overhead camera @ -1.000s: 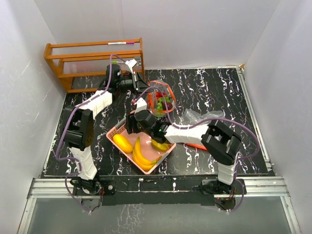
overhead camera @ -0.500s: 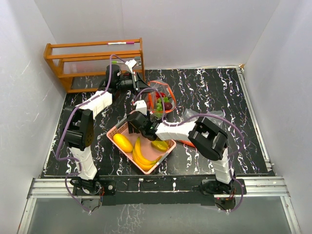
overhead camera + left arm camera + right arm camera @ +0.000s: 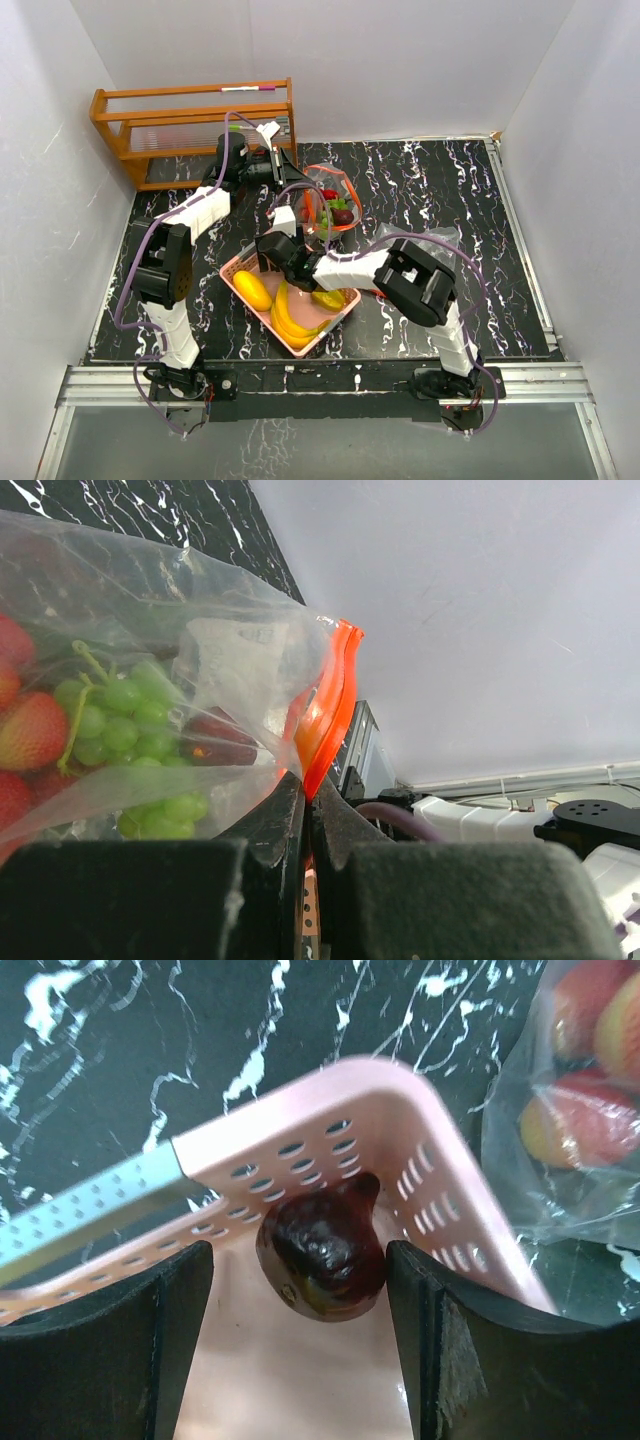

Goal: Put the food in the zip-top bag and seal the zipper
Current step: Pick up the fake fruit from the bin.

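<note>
The clear zip-top bag [image 3: 330, 205] with an orange zipper rim [image 3: 325, 715] hangs open behind the basket. My left gripper [image 3: 292, 178] [image 3: 308, 790] is shut on that rim. Green grapes [image 3: 125, 720] and strawberries [image 3: 28, 732] lie inside the bag. The pink slotted basket [image 3: 238, 268] holds a banana bunch [image 3: 288, 315], a yellow mango [image 3: 251, 291] and another yellow-orange fruit [image 3: 328, 298]. My right gripper [image 3: 268, 252] [image 3: 298, 1255] is open in the basket's far corner. A dark red fruit [image 3: 322, 1255] lies between its fingers [image 3: 170, 1330], untouched by either.
A wooden rack [image 3: 190, 125] stands at the back left against the wall. White walls close in the table on three sides. The basket's corner rim [image 3: 400, 1100] lies just beyond my right fingers, with the bag [image 3: 590, 1110] right behind it.
My right gripper has moved down into the basket's far corner and opened wider. The left gripper has kept still with the bag's rim.
</note>
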`<action>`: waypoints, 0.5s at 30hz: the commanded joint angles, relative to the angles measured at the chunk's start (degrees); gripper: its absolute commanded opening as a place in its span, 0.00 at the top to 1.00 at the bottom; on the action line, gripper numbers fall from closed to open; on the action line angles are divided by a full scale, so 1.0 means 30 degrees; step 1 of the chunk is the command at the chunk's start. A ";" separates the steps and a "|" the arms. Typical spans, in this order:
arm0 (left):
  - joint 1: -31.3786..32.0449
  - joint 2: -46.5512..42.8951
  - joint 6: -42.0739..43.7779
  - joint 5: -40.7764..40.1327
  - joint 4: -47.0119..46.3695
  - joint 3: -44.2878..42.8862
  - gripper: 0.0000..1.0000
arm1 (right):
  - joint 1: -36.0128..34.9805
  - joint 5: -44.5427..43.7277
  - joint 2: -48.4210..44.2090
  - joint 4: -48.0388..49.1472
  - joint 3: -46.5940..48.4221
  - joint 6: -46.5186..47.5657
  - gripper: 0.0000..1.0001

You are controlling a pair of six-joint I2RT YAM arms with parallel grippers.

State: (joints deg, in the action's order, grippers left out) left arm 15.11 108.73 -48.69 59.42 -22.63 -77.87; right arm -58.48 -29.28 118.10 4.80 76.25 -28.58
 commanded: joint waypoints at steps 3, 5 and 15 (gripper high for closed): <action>-0.0128 -0.1324 -0.0060 0.0755 -0.0749 0.0035 1.00 | -0.0003 -0.0963 0.0907 0.1043 0.0655 0.0239 0.28; -0.0124 -0.1292 -0.0111 0.0727 -0.0776 0.0026 1.00 | -0.0018 -0.1092 0.0962 0.1065 0.0606 0.0265 0.29; -0.0134 -0.1243 -0.0203 0.0715 -0.0892 0.0084 1.00 | -0.0019 -0.1182 -0.0301 0.2676 -0.1095 0.1222 0.57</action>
State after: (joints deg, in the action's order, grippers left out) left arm 15.11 108.73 -48.90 59.44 -22.74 -77.87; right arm -58.54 -30.98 121.43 7.88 74.83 -26.87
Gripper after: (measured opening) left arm 0.007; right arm 0.481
